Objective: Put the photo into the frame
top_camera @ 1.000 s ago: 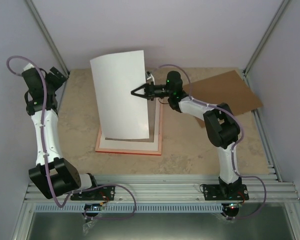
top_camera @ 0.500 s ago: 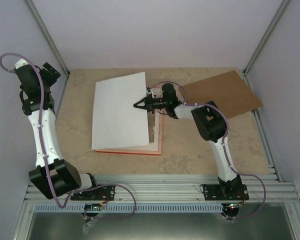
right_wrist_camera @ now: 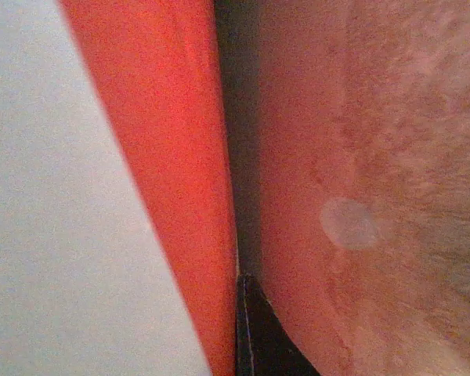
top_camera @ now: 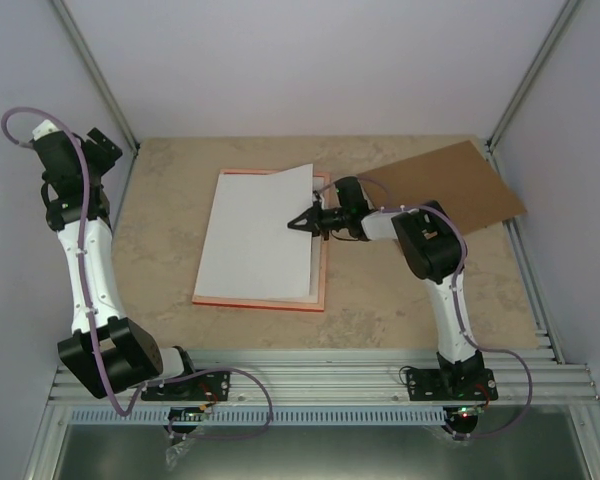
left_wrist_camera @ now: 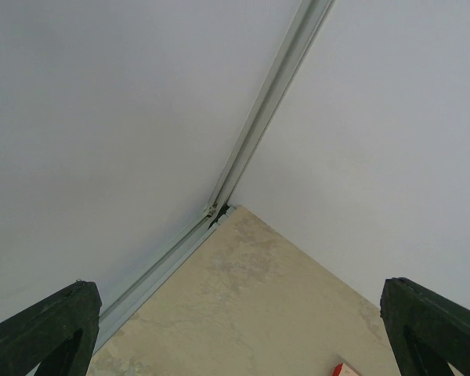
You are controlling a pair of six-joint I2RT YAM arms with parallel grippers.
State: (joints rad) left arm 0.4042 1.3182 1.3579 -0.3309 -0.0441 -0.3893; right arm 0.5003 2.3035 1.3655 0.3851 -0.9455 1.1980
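Note:
The photo (top_camera: 255, 235) lies white back up, nearly flat over the frame (top_camera: 260, 302), whose orange-pink rim shows around it. The photo's far right corner sits a little raised over the frame's far edge. My right gripper (top_camera: 302, 222) is low at the photo's right edge, shut on that edge. In the right wrist view the shut fingertips (right_wrist_camera: 243, 286) meet at the bottom, with the white photo back (right_wrist_camera: 55, 235) on the left and a red band beside it. My left gripper (top_camera: 108, 148) is open and empty, raised at the far left corner. Its fingers (left_wrist_camera: 39, 333) stand wide apart.
A brown cardboard backing board (top_camera: 450, 190) lies at the far right, partly under the right arm. White walls and metal rails (left_wrist_camera: 251, 141) enclose the beige table (top_camera: 380, 290). One red frame corner (left_wrist_camera: 341, 370) peeks into the left wrist view.
The photo came down from being held tilted above the frame to lying nearly flat on it. The right gripper went down and slightly right with it. The left arm drew back a little toward the corner.

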